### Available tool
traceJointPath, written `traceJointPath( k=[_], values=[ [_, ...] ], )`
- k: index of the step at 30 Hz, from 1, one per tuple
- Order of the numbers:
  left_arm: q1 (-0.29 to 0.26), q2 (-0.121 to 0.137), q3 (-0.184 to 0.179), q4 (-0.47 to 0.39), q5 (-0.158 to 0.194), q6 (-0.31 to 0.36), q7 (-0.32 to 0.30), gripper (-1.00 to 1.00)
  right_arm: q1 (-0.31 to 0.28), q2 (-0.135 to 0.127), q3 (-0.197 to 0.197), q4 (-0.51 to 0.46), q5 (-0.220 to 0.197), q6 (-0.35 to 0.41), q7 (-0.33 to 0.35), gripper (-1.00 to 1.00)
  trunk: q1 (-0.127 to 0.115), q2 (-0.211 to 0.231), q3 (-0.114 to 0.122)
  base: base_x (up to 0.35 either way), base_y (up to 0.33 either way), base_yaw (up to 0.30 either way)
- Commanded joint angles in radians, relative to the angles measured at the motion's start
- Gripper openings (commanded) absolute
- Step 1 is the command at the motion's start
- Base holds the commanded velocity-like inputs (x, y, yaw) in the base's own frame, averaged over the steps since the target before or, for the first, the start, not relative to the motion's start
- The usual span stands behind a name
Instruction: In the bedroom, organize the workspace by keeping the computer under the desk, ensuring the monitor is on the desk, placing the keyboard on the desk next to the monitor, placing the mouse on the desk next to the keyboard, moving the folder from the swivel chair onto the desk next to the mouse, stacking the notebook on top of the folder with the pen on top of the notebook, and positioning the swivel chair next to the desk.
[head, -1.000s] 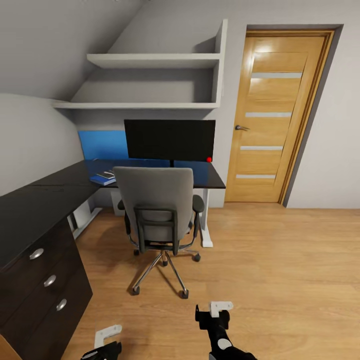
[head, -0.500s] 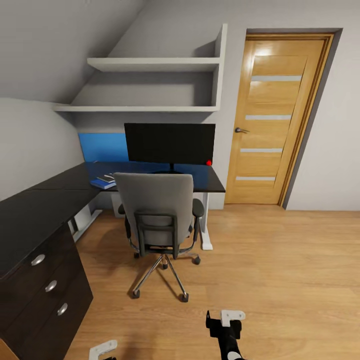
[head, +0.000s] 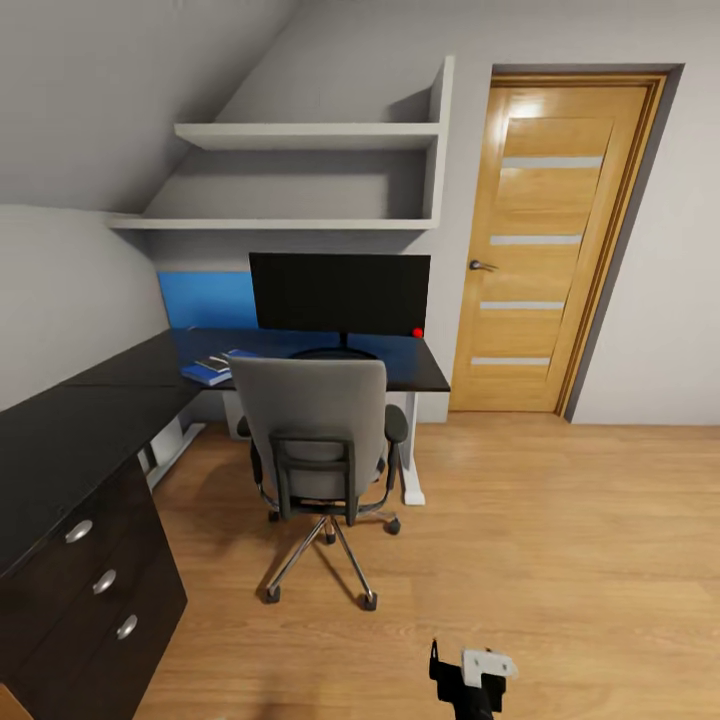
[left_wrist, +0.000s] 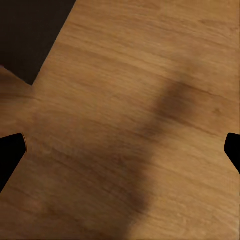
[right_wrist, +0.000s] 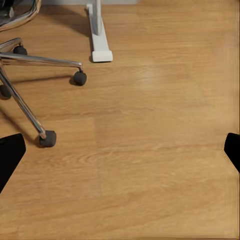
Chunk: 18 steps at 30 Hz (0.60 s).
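One monitor (head: 340, 292) stands on one desk (head: 90, 400); one chair (head: 318, 440) sits pushed against it; one blue folder (head: 207, 371) lies on the desktop. Right gripper (head: 470, 672) hangs low, jaws spread wide over bare floor (right_wrist: 165, 150), chair castors beyond them; left gripper (left_wrist: 120, 150) likewise spread above planks.

Evenly bright render, glare on door (head: 560, 110) — soft floor (left_wrist: 150, 150) shadows
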Motion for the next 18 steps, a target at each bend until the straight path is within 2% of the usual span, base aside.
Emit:
traceJointPath(
  k=[1,5,9,13,18],
  values=[
    [-0.001,0.0,0.006,0.031,0.003,-0.042,0.0,1.0,0.01,0.0,0.009,0.0,0.0,-0.012,-0.018,1.0,-0.004,0.007,0.002,0.0,0.0,0.0],
    [-0.001,0.002,0.006,0.063,0.003,-0.086,0.002,1.0,0.031,-0.002,0.009,0.0,0.001,-0.048,-0.028,1.0,-0.019,0.035,0.015,0.0,0.0,0.0],
    [0.003,0.01,0.006,0.079,0.003,-0.111,0.002,1.0,0.076,-0.014,0.01,0.002,0.004,-0.125,-0.033,1.0,-0.035,0.063,0.027,0.0,0.0,0.0],
    [0.043,0.012,0.006,0.083,0.003,-0.134,0.0,1.0,0.109,-0.025,0.011,0.008,0.004,-0.158,-0.03,1.0,-0.05,0.091,0.04,0.0,0.0,0.0],
    [0.088,0.016,0.006,0.085,0.003,-0.172,-0.001,1.0,0.123,-0.029,0.012,0.013,0.004,-0.16,-0.03,1.0,-0.069,0.126,0.056,0.0,0.0,0.0]
  ],
)
